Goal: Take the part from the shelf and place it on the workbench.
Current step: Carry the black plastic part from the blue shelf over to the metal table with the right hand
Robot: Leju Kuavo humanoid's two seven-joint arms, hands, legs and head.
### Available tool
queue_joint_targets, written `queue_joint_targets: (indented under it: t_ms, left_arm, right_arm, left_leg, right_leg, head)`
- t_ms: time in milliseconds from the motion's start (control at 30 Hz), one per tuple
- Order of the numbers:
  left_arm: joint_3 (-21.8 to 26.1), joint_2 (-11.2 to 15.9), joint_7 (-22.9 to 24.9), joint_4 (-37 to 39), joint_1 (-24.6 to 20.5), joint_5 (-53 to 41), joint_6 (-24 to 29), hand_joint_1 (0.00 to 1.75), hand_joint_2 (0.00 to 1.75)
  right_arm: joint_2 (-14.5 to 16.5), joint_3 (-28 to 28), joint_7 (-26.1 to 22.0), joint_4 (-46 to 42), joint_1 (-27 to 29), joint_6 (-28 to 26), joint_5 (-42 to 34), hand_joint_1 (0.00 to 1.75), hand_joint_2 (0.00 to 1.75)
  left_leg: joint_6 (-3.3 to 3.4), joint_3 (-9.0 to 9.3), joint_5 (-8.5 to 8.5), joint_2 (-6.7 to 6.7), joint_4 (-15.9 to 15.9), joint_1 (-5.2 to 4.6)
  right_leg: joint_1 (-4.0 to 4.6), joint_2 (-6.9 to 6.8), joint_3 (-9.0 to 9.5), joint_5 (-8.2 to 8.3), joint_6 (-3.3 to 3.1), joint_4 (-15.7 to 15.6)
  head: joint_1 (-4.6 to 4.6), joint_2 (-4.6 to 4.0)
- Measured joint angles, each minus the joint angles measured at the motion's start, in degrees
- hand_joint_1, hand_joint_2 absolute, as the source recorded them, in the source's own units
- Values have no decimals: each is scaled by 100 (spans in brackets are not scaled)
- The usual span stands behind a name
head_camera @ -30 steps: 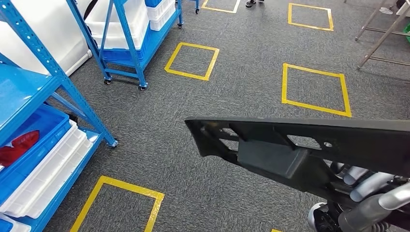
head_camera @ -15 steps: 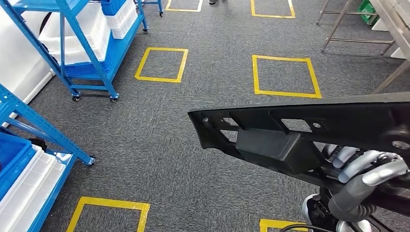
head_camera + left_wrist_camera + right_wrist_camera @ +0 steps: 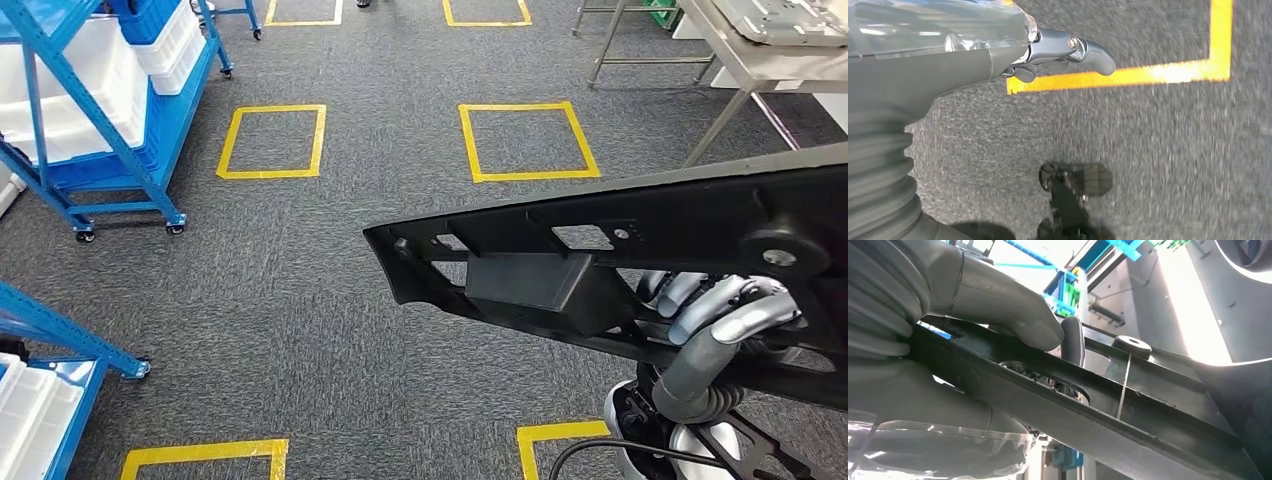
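Observation:
A long black plastic part (image 3: 560,275) with ribs, cut-outs and a boxy block stretches across the lower right of the head view. My right hand (image 3: 715,315) grips it from beneath, fingers curled over its lower rail. Up close in the right wrist view, the thumb (image 3: 1013,315) presses on the part (image 3: 1128,410). My left hand (image 3: 1068,50) hangs above the grey carpet, fingers loosely curled, holding nothing. The steel workbench (image 3: 745,55) stands at the far right with a grey part (image 3: 790,20) lying on it.
Blue shelving on castors (image 3: 100,110) holds white and blue bins at the far left. A second blue rack's foot (image 3: 60,340) sits near left, beside white bins (image 3: 30,415). Yellow tape squares (image 3: 525,140) mark the grey carpet. A person's shoes (image 3: 362,3) show at the top edge.
The camera has turned right: the blue shelves slid left, and more of the workbench came into view at the upper right. My right hand still grips the black part.

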Motion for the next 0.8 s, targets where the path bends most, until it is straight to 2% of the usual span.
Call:
queue_joint_targets:
  t_ms: [67,100,133,167,233,267,300,367,400,433,467,500,533,600,633,667,700,733,800]
  left_arm:
    - [0,-3,1,0,-7,-1,-6,0,175]
    - [0,-4,2,0,-9,-1,-8,0,175]
    - [0,-4,9,0,-12,1,-9,0,175]
    - [1,-4,16,0,-15,10,-11,0,175]
    - [12,-2,17,0,-26,57,-22,0,175]
    - [26,-2,3,0,-26,92,-30,0,175]
    - [47,-2,-14,0,-21,129,-38,0,175]
    - [115,-2,-31,0,22,216,-33,0,175]
    - [157,-2,-28,0,54,267,-13,0,175]
    - [203,1,-21,0,89,313,19,0,175]
    - [247,4,-12,0,118,350,58,0,175]
    - [286,10,-6,0,137,373,92,0,175]
    - [319,17,-3,0,147,384,115,0,175]
    - [374,36,-6,0,154,389,131,0,175]
    - [397,44,-9,0,157,388,131,0,175]
    - [416,51,-10,0,160,388,130,0,175]
    - [425,57,-12,0,159,389,130,0,175]
    - [428,62,-11,0,157,390,130,0,175]
    - [431,69,-15,0,152,393,130,0,175]
  right_arm:
    - [5,2,0,21,-6,1,2,175,175]
    - [12,4,0,29,-12,2,3,175,175]
    - [21,5,0,36,-17,4,8,175,175]
    - [32,7,0,43,-22,9,17,175,175]
    - [55,18,0,49,-41,33,49,175,175]
    - [68,29,0,53,-65,45,70,175,175]
    - [85,52,0,64,-100,46,97,175,175]
    - [124,119,0,119,-175,-21,139,175,175]
    - [143,154,0,168,-201,-74,143,175,175]
    - [166,178,0,224,-215,-129,127,175,175]
    - [194,189,0,282,-226,-171,101,175,175]
    - [231,189,0,335,-241,-197,73,175,175]
    - [272,184,0,379,-263,-207,51,175,175]
    - [340,170,0,458,-319,-185,37,175,175]
    - [363,168,0,493,-340,-164,39,175,175]
    - [378,166,0,526,-352,-147,43,175,175]
    - [388,164,0,553,-359,-133,46,175,175]
    - [393,158,0,572,-361,-124,48,175,175]
    - [395,141,0,604,-384,-117,49,175,175]
  left_leg:
    - [-50,30,-48,111,25,-14]
    - [-82,45,-73,157,38,-26]
    - [-119,59,-94,203,46,-38]
    - [-154,73,-109,253,45,-45]
    - [-224,112,-151,321,52,-28]
    - [-252,102,-219,252,124,-14]
    - [-274,34,-344,130,311,3]
    - [-296,-308,-707,-159,1041,24]
    - [-301,-518,-853,-225,1443,28]
    - [-301,-675,-899,-253,1708,27]
    - [-294,-739,-828,-266,1758,27]
    - [-279,-690,-643,-286,1562,27]
    - [-259,-548,-392,-344,1177,27]
    - [-222,-246,-53,-597,418,34]
    - [-206,-162,9,-688,211,31]
    - [-187,-136,2,-731,146,22]
    - [-161,-129,16,-677,129,9]
    - [-123,-117,35,-621,100,14]
    - [-41,-87,76,-488,26,28]
  right_leg:
    - [8,-243,453,331,-16,-832]
    - [26,-345,604,409,-41,-1118]
    - [47,-407,675,427,-71,-1260]
    - [70,-390,672,409,-104,-1272]
    - [66,-252,675,422,-166,-1304]
    - [55,-189,690,431,-203,-1326]
    - [41,-125,706,441,-239,-1347]
    - [44,16,719,448,-289,-1359]
    - [56,98,720,449,-300,-1357]
    - [69,185,723,449,-306,-1354]
    - [80,269,727,448,-307,-1349]
    - [86,350,733,446,-305,-1341]
    - [88,426,739,441,-298,-1330]
    - [87,554,725,434,-265,-1304]
    - [78,609,708,436,-238,-1298]
    - [66,659,689,445,-203,-1299]
    - [52,714,676,458,-162,-1309]
    - [45,713,669,458,-130,-1308]
    - [62,473,570,322,-86,-1117]
  head:
    - [-1,0]
    - [0,1]
    - [0,1]
    - [0,1]
    - [-1,1]
    - [-1,1]
    - [-1,1]
    - [-1,1]
    - [-1,1]
    - [-1,1]
    - [-1,1]
    - [-1,1]
    - [-1,1]
    - [-1,1]
    - [-1,1]
    - [-1,1]
    - [-1,1]
    - [-1,1]
    - [0,1]
